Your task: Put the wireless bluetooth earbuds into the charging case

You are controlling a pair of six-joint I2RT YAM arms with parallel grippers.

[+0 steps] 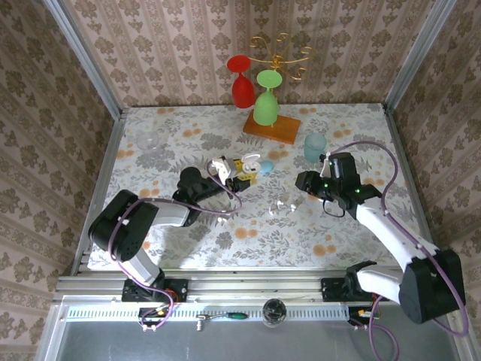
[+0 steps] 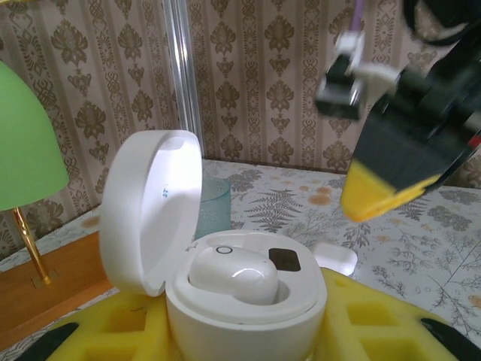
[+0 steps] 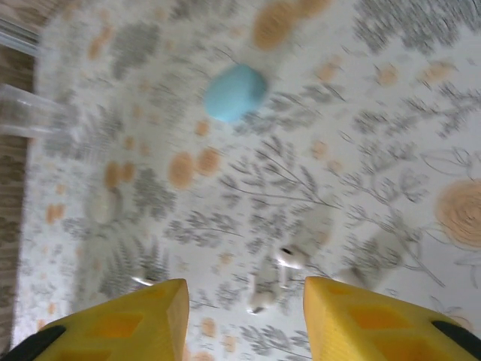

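My left gripper (image 2: 244, 335) is shut on the white charging case (image 2: 248, 316), its yellow fingers (image 2: 376, 320) pressing both sides. The case's lid (image 2: 150, 214) stands open on the left. One glossy white earbud (image 2: 233, 274) sits in a well of the case. In the top view this gripper (image 1: 222, 179) holds the case (image 1: 219, 167) at mid-table. My right gripper (image 3: 246, 297) is open and holds nothing. It hovers over a few loose white pieces (image 3: 289, 258) lying on the cloth. The top view puts it (image 1: 302, 183) just up and right of those pieces (image 1: 282, 204).
A light blue case (image 1: 264, 165) and a small white case (image 1: 251, 161) lie beside the held case. Behind stand a wooden rack (image 1: 272, 126) with red and green glasses, a teal cup (image 1: 315, 147) and a clear glass (image 1: 148, 141). Wallpapered walls enclose the table.
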